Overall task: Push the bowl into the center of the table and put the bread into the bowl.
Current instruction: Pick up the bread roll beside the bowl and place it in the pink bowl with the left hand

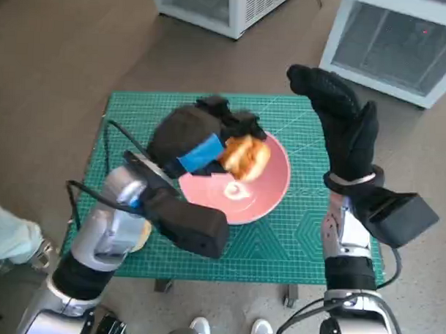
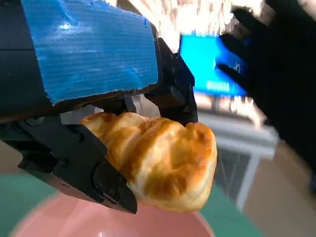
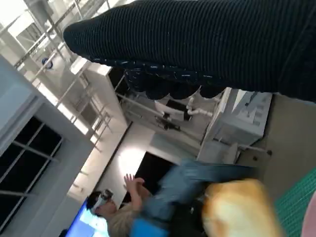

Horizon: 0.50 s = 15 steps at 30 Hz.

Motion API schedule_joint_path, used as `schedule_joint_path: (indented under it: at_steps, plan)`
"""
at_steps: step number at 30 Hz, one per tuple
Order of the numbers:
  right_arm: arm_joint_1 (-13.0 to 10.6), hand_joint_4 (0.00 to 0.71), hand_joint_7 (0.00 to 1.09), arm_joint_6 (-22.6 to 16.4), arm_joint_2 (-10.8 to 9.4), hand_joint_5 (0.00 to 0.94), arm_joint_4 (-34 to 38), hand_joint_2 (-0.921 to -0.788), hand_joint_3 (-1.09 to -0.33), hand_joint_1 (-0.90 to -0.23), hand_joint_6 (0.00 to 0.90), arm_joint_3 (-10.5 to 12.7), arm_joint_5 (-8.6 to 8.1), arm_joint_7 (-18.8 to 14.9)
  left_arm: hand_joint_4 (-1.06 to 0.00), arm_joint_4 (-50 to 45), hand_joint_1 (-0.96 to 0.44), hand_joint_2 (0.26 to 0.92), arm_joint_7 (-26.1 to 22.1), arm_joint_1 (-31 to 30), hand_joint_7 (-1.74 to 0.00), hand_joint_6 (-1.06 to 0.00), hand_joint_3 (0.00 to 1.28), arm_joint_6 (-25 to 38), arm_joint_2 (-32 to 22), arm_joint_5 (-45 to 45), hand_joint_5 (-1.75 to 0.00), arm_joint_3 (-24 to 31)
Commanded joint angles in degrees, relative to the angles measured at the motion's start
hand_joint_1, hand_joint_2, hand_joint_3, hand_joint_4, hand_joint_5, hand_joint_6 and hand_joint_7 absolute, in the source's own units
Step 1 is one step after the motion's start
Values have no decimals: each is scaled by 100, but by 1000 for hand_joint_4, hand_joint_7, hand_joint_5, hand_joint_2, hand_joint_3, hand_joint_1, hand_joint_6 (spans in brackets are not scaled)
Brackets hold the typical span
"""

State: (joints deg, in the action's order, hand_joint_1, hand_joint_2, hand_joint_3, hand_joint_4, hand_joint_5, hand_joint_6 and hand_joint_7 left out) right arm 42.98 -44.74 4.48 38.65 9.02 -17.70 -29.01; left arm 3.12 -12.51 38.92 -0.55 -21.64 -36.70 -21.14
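The left hand (image 1: 209, 148) grips the one bread (image 1: 245, 157) in its fingers (image 2: 89, 170), held just above the single pink bowl (image 1: 270, 194), which sits near the middle of the green-matted desk (image 1: 308, 236). To finish well, it should probably lower until the bread nears the bowl floor, then release. The right hand (image 1: 342, 116) is raised beside the bowl, fingers together, holding nothing.

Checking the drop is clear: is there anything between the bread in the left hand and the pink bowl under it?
Nothing. The left wrist view shows only open air between the bread, held by the left hand, and the pink bowl below.
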Motion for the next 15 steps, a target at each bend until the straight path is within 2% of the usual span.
schedule_joint_path:
  at_steps: [1, 7, 9, 11, 12, 13, 14, 15]
  plan:
    - [-170, 222, 499, 57, 13, 1, 58, -921, -763, -682, 62, 11, -21, -60, -824, 578, 2, 902, 127, 189, -1084, -692, 13, -211, 141, -88, -1030, -139]
    - [-208, 222, 497, 87, 10, 1, 21, -921, -759, -687, 65, 10, -30, -42, -801, 1219, 2, 911, 175, 295, -1084, -682, 12, -304, 321, -127, -1066, -234]
    - [-222, 222, 496, 97, 5, 1, -4, -921, -758, -687, 65, 6, -25, -29, -757, 1387, 2, 916, 88, 314, -1126, -615, 52, -263, 378, -64, -1136, -234]
    - [-235, 222, 495, 110, -2, 1, -33, -921, -758, -688, 66, 1, -20, -14, -660, 1427, 2, 919, -123, 286, -1277, -476, 151, -135, 419, 53, -1224, -200]
    - [-242, 222, 495, 119, -6, 0, -51, -921, -758, -688, 66, -3, -18, -6, -489, 1410, 32, 882, -235, 261, -987, -366, 162, -63, 430, 107, -892, -178]
    - [-248, 222, 495, 135, -5, 0, -74, -921, -758, -688, 66, -3, -20, 2, -450, 1337, 41, 873, -453, 220, -836, -352, 158, 90, 431, 191, -732, -151]
    - [-257, 222, 494, 148, -6, 0, -97, -921, -757, -688, 66, -4, -19, 9, -325, 1276, 41, 846, -610, 189, -569, -299, 134, 201, 429, 249, -468, -132]
    - [-267, 221, 494, 164, -6, 0, -123, -921, -757, -688, 67, -4, -23, 15, -245, 1204, 41, 832, -780, 171, -383, -272, 112, 318, 421, 315, -300, -115]
